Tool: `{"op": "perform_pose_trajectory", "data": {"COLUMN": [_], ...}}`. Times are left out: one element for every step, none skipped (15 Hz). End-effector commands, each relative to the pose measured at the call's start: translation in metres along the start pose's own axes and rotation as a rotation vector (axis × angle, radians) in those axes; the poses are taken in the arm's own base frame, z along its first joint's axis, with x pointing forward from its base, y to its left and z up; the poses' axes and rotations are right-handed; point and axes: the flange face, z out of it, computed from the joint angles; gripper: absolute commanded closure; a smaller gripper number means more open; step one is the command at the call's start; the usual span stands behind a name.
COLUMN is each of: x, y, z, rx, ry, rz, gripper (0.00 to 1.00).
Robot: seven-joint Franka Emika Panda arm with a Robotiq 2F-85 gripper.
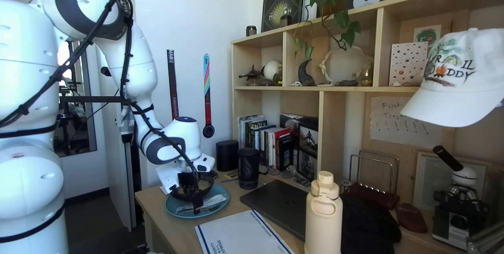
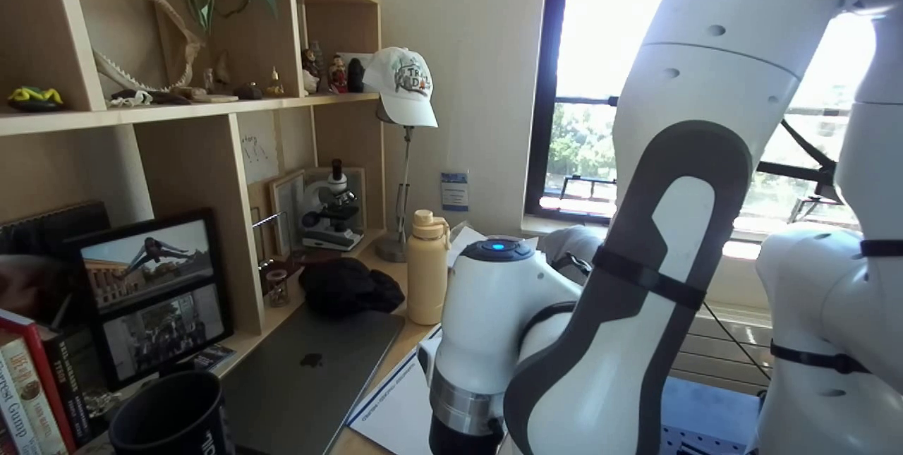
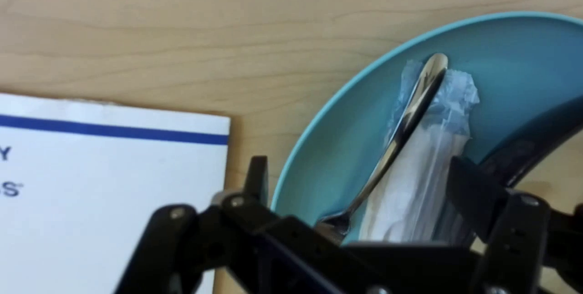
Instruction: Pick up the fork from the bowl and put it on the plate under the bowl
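Note:
The fork [image 3: 403, 132] is a metal fork lying on the light teal-blue plate [image 3: 328, 157], partly over a clear plastic packet with pale contents [image 3: 419, 180]. Its tines are partly hidden by my gripper. The dark bowl [image 3: 519, 152] sits on the plate at the right of the wrist view. My gripper [image 3: 363, 179] is open above the plate, one finger out past the plate's rim, the other by the bowl's edge. The fork lies between the fingers, not gripped. In an exterior view the plate [image 1: 225, 202] and bowl [image 1: 208, 181] show, partly behind the gripper.
A white mailing envelope [image 1: 240, 234] lies beside the plate. A closed dark laptop [image 1: 275, 203], a dark cup [image 1: 248, 169], a black cylinder [image 1: 227, 155] and a cream bottle [image 1: 324, 214] stand or lie nearby. A shelf [image 1: 330, 136] rises behind the desk.

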Motion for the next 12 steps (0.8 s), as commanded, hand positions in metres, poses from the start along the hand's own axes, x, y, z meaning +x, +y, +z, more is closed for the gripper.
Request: {"op": "perform_pose_trajectory", "data": {"x": [0.018,0.025,0.033,0.040,0.045,0.050,0.054,0.056,0.058,0.059,0.060,0.061], "y": [-0.006,-0.011,-0.017,-0.024,-0.030,-0.035,-0.042,-0.046,-0.050,-0.053,-0.056,-0.058], "z": [-0.045,-0.058,-0.072,-0.088,-0.104,-0.120,-0.137,-0.152,-0.167,-0.182,-0.195,-0.206], "rx": [-0.039,-0.046,-0.051,-0.051,-0.054,-0.058,-0.061,-0.066,-0.065,-0.071,-0.075,-0.080], "ry": [-0.047,-0.059,-0.071,-0.077,-0.087,-0.097,-0.106,-0.117,-0.125,-0.131,-0.136,-0.143], "rz": [-0.083,-0.112,-0.139,-0.163,-0.180,-0.196,-0.210,-0.217,-0.227,-0.231,-0.235,-0.240], "gripper": [0.00,0.00,0.00,0.00,0.00,0.00,0.00,0.00,0.00,0.00,0.00,0.00]}}
